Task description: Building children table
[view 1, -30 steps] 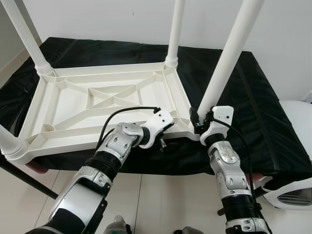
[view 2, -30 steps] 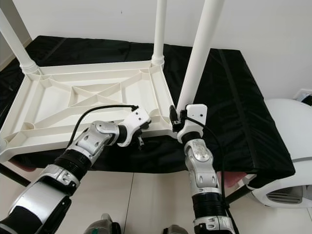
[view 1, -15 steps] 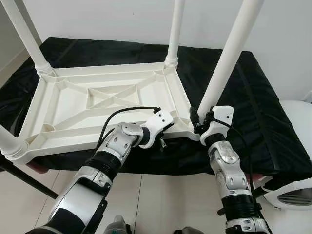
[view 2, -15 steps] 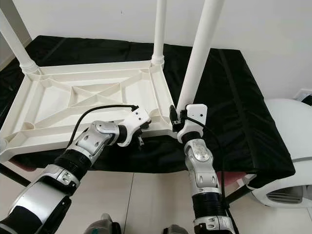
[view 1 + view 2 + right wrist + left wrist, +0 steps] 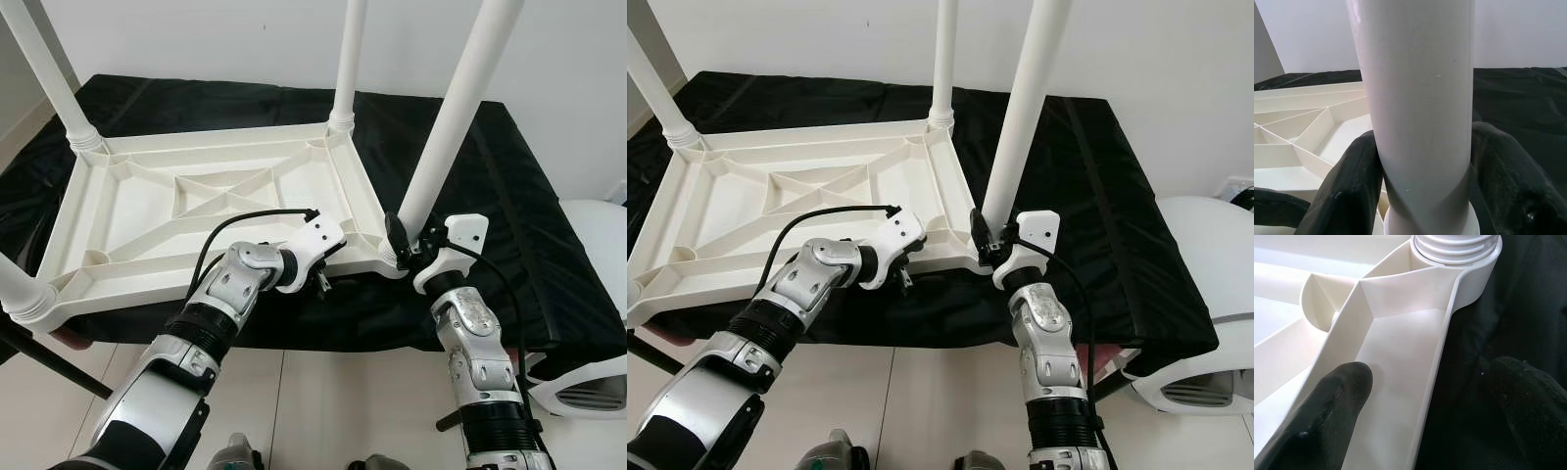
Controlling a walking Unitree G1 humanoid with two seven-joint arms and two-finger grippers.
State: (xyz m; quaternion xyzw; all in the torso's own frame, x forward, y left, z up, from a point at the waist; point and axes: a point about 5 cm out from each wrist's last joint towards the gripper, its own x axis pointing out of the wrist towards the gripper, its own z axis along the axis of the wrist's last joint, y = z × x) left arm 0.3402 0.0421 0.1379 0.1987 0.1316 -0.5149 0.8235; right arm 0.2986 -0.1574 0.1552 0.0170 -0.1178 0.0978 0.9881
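Right now you have the white moulded-plastic children's table top (image 5: 196, 211) lying upside down on the black cloth-covered bench (image 5: 509, 196), ribbed underside up, with round white plastic legs standing in its corners. The near right leg (image 5: 446, 127) rises from its corner socket, and your right gripper (image 5: 409, 238) is clamped around it just above the socket; in the right wrist view the black fingers (image 5: 1347, 188) press on both sides of the tube.

Your left gripper (image 5: 321, 277) sits at the near edge rail just beside that corner. Its fingers are spread and straddle the rail: one finger (image 5: 1327, 406) lies inside the shallow channel, the other outside over the cloth, neither visibly squeezing.

Judge the plastic as light, stiff and smooth. The leg is a slick cylinder, so expect it to slip inside the pads if you turn it with a weak pinch; staying low near the socket, as you are, should give the firmest hold and the least leverage to tip it. Ridges show at the leg's base in the left wrist view, which suggests a threaded fit, so keep the tube straight to avoid cross-threading.

Because the top is light, it will likely skid on the cloth. Close the left fingers on the rail to brace it; the rail wall looks thin, so squeeze moderately.
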